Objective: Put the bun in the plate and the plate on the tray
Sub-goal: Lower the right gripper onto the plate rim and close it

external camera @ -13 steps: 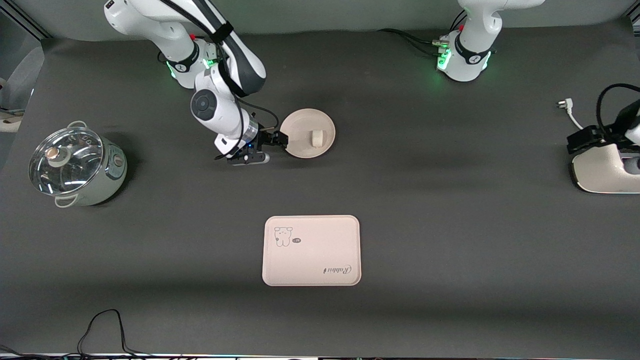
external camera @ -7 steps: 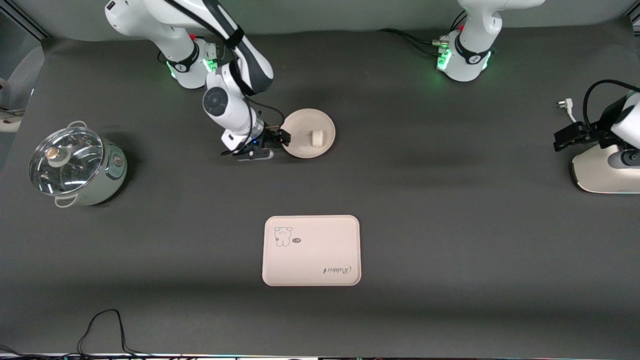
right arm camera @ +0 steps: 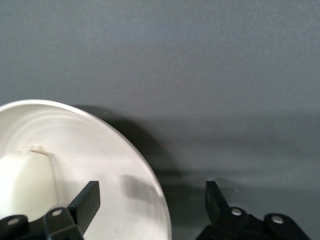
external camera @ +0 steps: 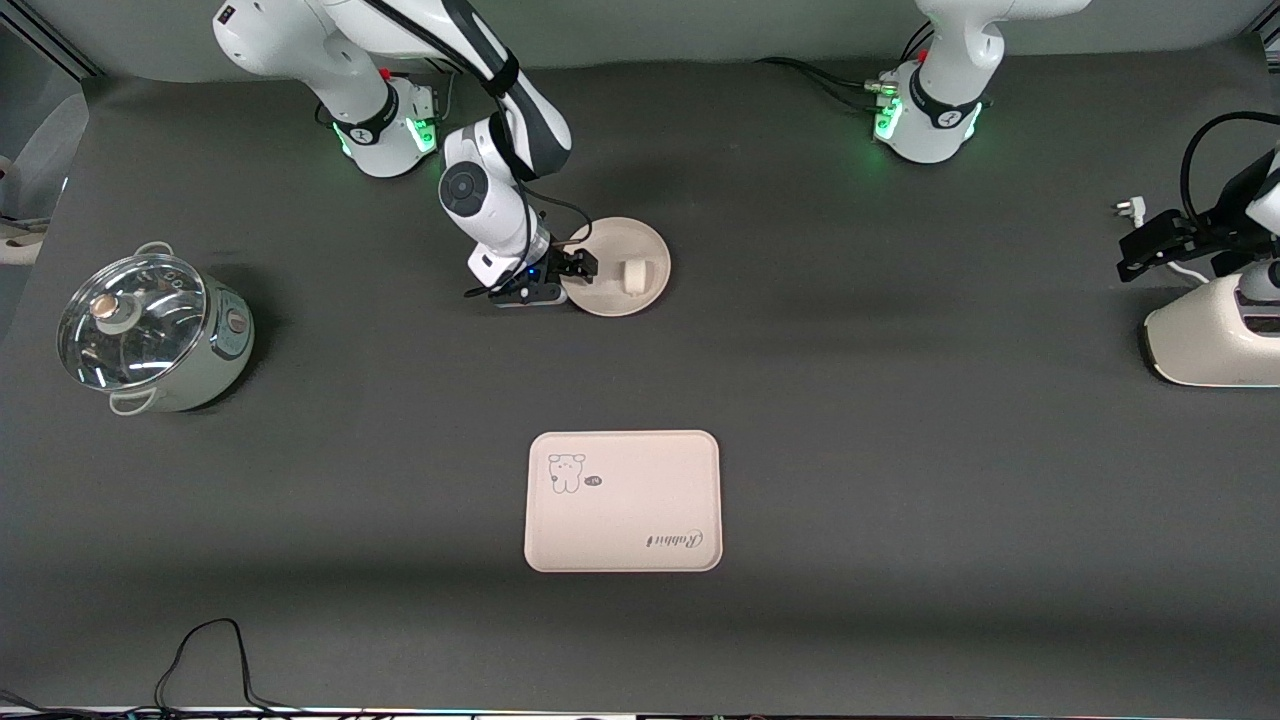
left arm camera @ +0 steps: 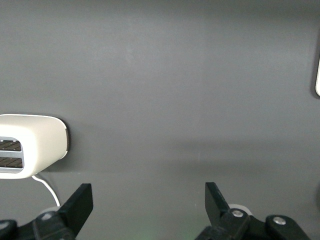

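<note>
I see right gripper (external camera: 578,268) open, jaws straddling plate (external camera: 640,240) rim; bun (external camera: 632,276) just inside. Left gripper (external camera: 1150,247) open, waiting above toaster (external camera: 1210,340). Tray (external camera: 622,500) well apart.

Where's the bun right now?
In the front view the bun sits on the plate, farther from the camera than the tray, with the right gripper at the plate's rim.

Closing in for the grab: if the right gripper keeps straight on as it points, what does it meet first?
Probably the plate rim: the open right gripper straddles it, one finger over the dish near the bun.
</note>
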You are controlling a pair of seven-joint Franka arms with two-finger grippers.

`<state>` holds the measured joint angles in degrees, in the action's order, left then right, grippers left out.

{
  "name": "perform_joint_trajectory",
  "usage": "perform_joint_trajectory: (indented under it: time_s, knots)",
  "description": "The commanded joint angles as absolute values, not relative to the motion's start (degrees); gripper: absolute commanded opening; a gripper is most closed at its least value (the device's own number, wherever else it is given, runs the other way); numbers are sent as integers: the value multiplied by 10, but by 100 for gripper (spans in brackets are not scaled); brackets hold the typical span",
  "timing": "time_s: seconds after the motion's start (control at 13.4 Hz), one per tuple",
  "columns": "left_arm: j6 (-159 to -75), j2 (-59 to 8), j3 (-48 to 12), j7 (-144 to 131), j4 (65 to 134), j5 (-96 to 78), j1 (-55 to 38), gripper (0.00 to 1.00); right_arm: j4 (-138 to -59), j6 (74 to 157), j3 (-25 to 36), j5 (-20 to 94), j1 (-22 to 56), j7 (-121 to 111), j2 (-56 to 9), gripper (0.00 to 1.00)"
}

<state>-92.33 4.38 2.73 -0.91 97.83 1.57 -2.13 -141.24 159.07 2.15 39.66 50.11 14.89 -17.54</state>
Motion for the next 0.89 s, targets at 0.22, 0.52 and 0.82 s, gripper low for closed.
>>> perform_joint_trajectory:
  time_s: [0.22,0.52,0.82]
  knots:
    - [-925,51,14,-12,990,18,-30,100,-1419,1605,29,410,516,153,-172,43]
    - [-932,50,4,-15,993,19,-30,100,-1419,1605,29,437,526,154,-170,0]
    - [-935,51,4,-15,993,23,-30,100,-1419,1606,30,446,531,156,-163,0]
